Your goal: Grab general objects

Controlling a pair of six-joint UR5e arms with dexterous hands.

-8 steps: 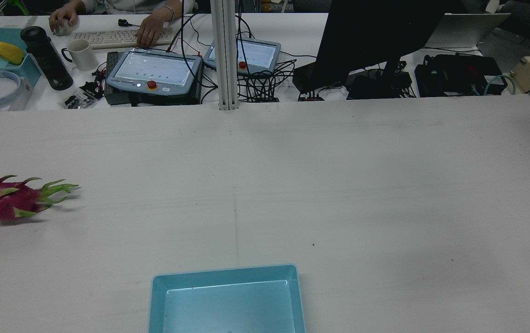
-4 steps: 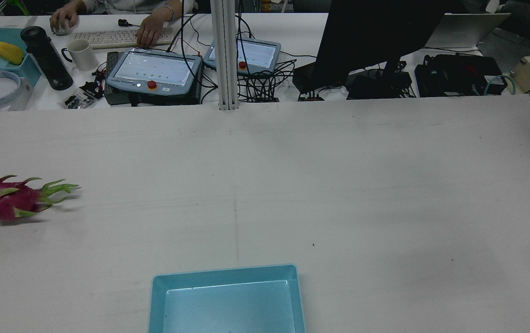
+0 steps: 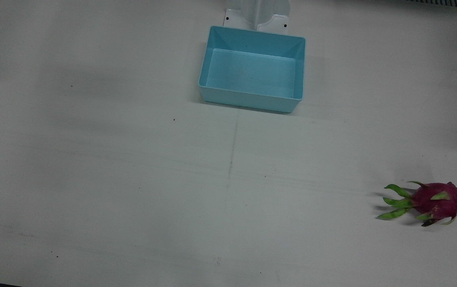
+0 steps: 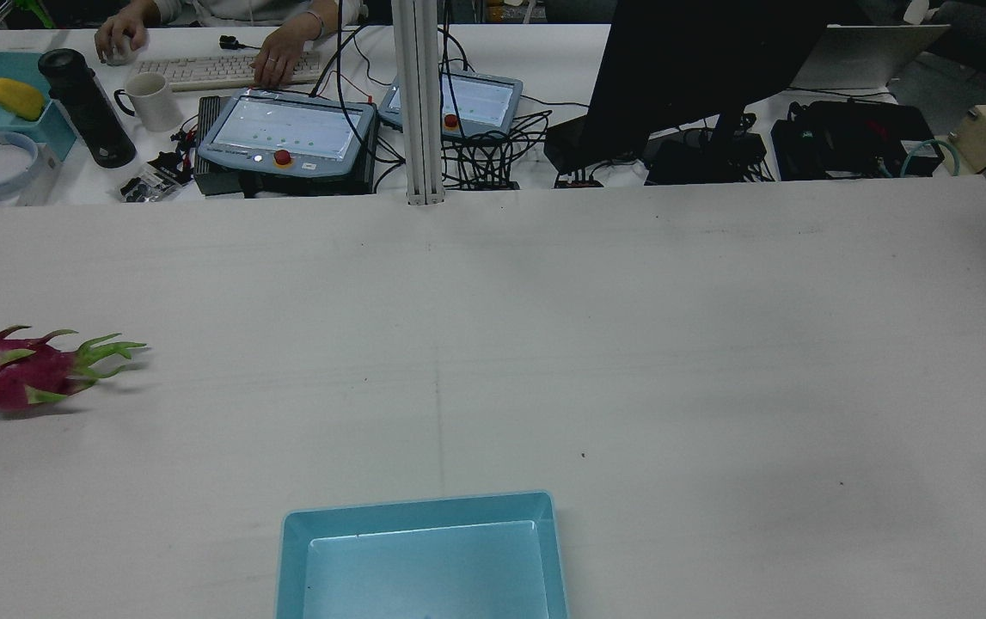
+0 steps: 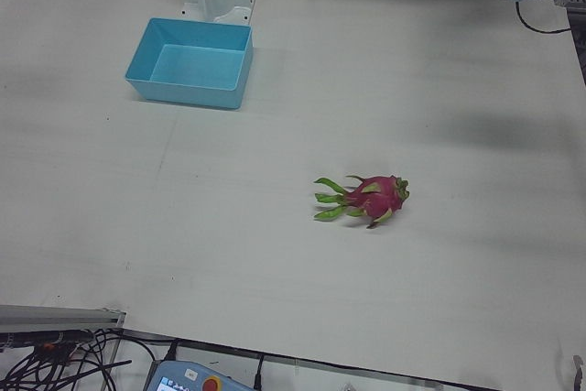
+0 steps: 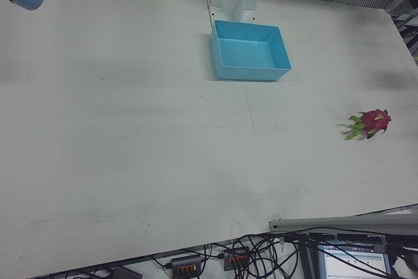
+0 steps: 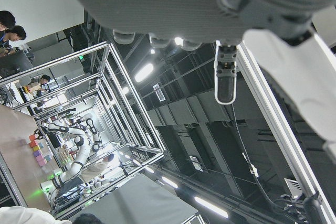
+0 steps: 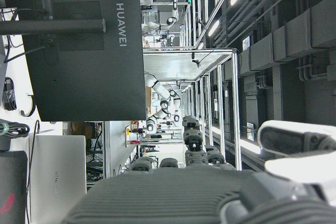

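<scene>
Dragon fruit (image 3: 435, 201), magenta and oval with green leafy scales, lies on its side on the matte white desk (image 3: 132, 179) near the left arm's edge, well apart from the empty, smooth blue rectangular bin (image 3: 212, 59); open desk surrounds both. Left hand (image 7: 210, 3) and right hand (image 8: 210, 192) face away from the desk, holding nothing; I cannot tell how far the fingers spread.
</scene>
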